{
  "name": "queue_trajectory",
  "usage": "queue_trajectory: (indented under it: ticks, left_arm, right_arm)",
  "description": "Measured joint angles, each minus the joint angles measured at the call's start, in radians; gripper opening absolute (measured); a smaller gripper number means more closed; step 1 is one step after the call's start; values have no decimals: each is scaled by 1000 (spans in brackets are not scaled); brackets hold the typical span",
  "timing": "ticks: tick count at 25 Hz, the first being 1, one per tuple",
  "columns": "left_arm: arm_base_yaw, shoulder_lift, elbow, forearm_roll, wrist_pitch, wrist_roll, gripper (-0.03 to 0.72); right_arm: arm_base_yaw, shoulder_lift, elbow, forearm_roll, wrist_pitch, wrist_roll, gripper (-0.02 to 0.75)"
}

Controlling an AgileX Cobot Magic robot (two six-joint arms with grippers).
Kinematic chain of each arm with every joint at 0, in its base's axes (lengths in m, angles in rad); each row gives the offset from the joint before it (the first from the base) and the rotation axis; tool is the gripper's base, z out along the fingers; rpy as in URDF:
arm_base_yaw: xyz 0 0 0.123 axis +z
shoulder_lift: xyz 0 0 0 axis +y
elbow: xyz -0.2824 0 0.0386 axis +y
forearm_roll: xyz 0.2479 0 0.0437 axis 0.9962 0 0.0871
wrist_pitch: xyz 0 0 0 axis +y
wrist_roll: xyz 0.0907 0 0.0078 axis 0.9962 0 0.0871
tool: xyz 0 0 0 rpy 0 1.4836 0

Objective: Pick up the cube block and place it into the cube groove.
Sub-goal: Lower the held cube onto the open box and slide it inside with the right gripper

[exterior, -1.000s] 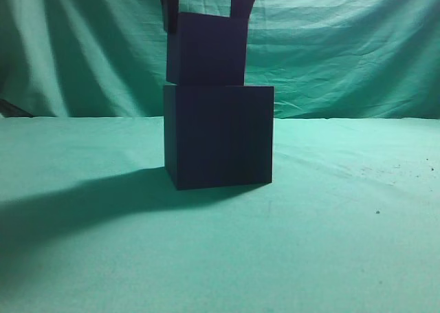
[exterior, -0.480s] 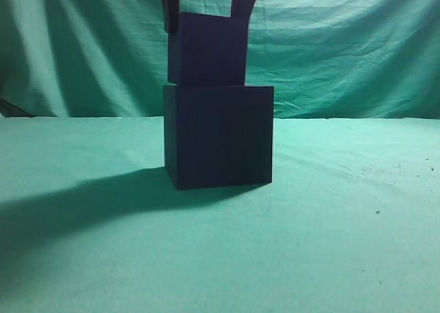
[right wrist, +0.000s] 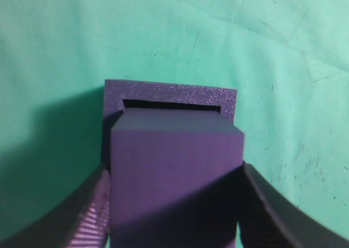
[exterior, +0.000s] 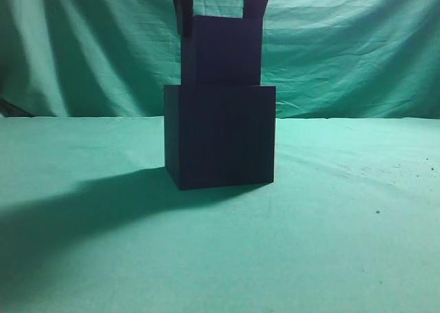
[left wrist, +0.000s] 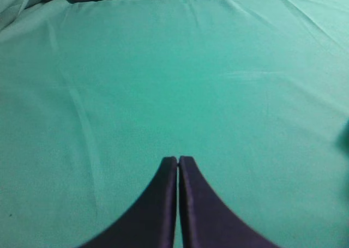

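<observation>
- The right gripper (exterior: 221, 10) comes down from the top edge of the exterior view, and its two dark fingers (exterior: 183, 10) stand against the left and right sides of the small cube (exterior: 227, 51).
- Right wrist view: the same gripper (right wrist: 175, 204) is clamped on the small cube (right wrist: 175, 177); ribbed finger pads (right wrist: 92, 215) press on both flanks of it.
- The small cube is upright and level, directly above the large box (exterior: 220, 135), and its lower edge sits at the box's top edge in the exterior view.
- Right wrist view: the large box (right wrist: 172, 94) shows a speckled purple rim around a dark square opening. The cube covers most of that opening, with a narrow dark gap showing along the far side.
- How far the cube reaches into the opening cannot be judged; most of its height stands above the rim.
- The large box rests on the green cloth (exterior: 344, 244), near the middle of the exterior view, and throws a broad shadow to the left.
- Left wrist view: the left gripper (left wrist: 178, 161) has its two dark fingertips (left wrist: 169, 163) pressed together with only a hairline seam between them, and nothing is held.
- It hangs above the bare green cloth (left wrist: 163, 68); neither cube nor box appears in that view.
- A green curtain (exterior: 357, 51) of wrinkled fabric forms the backdrop.
</observation>
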Motion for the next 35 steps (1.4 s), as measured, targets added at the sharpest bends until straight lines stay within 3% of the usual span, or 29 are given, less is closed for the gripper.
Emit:
queue_trajectory:
  ticks: [19,24,29,32,35]
  left_arm:
    - [0,0,0,0,0,0,0]
    - [0,0,0,0,0,0,0]
    - [0,0,0,0,0,0,0]
    - [0,0,0,0,0,0,0]
    - [0,0,0,0,0,0,0]
  right_arm:
    - [0,49,0,-12,2,-5,410]
    - [0,47,-13,-20,4,-27,601]
    - [0,-38,-60,-37,4,-34,584]
    - [0,-134,-59,-36,8,-67,454]
    - [0,-247,-59,6,12,-77,270]
